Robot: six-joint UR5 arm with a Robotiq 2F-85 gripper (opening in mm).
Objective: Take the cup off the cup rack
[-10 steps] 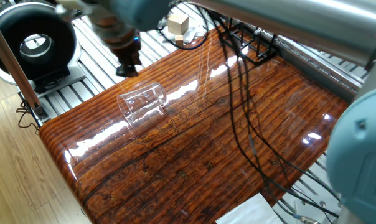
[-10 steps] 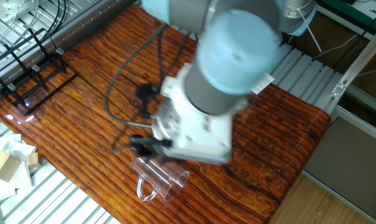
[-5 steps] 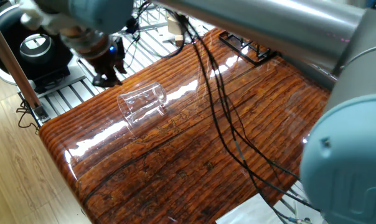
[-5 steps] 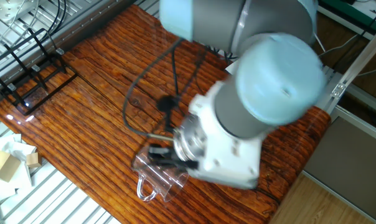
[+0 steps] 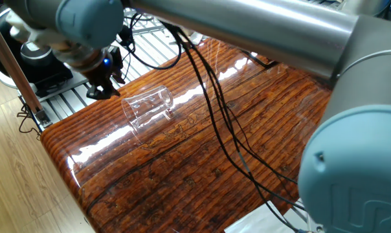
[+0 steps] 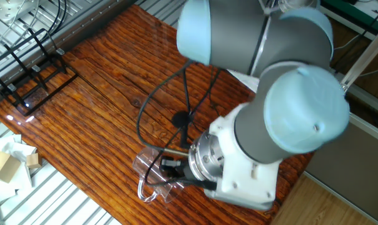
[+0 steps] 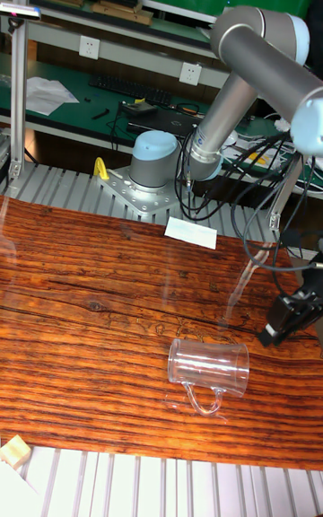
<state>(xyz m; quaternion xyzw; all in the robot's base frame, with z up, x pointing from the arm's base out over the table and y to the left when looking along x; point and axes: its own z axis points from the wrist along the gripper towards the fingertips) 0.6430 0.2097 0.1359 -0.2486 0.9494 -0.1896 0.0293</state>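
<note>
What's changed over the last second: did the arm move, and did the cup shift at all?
The end effector has moved a little and is near the cup but well above its height, holding nothing. The cup lies on its side exactly where it was, handle outward. The cup rack is unmoved and carries nothing.

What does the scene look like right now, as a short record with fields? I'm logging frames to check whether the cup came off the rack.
cup: clear glass cup lying on its side on the wooden table, handle towards the table edge
cup rack: black wire cup rack at the far corner, nothing on it
cup on rack: no
gripper: gripper near the cup but raised above its height, not holding it; jaw state unclear
other: wooden block off the table edge
</note>
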